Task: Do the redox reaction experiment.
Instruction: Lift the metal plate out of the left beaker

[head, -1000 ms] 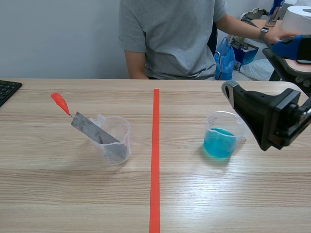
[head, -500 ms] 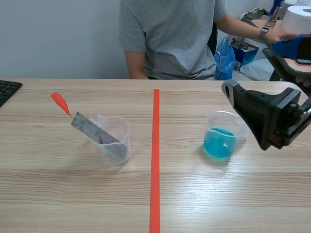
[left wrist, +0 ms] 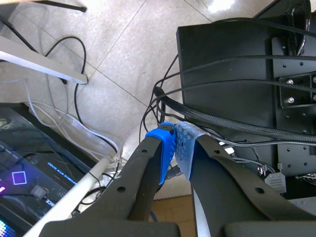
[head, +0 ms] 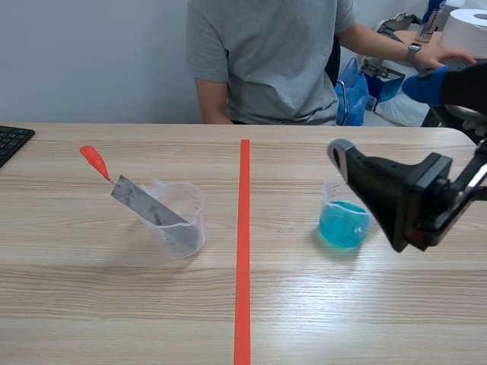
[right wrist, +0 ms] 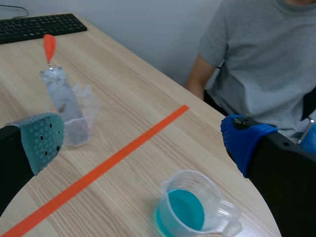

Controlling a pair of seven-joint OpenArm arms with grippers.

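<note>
A clear beaker [head: 179,220] on the left half of the table holds a leaning grey metal strip [head: 144,201] with a red handle [head: 93,160]. Right of the orange-red line stands a beaker of blue liquid [head: 344,222]. My right gripper [head: 382,118] hangs open above and just right of it. In the right wrist view the right gripper [right wrist: 143,140] is spread wide, with the blue beaker [right wrist: 190,210] under the gap and the strip beaker [right wrist: 74,116] farther ahead. My left gripper [left wrist: 175,148] is shut on nothing, off the table, facing floor cables.
A person in a grey shirt [head: 266,61] sits across the table, one hand resting on a side table at the far right. A black keyboard [head: 11,141] lies at the table's left edge. A black box and cables [left wrist: 232,74] lie under the left gripper.
My right arm has moved left and a little lower, bringing its near finger in front of the blue beaker. Both beakers stand where they were.
</note>
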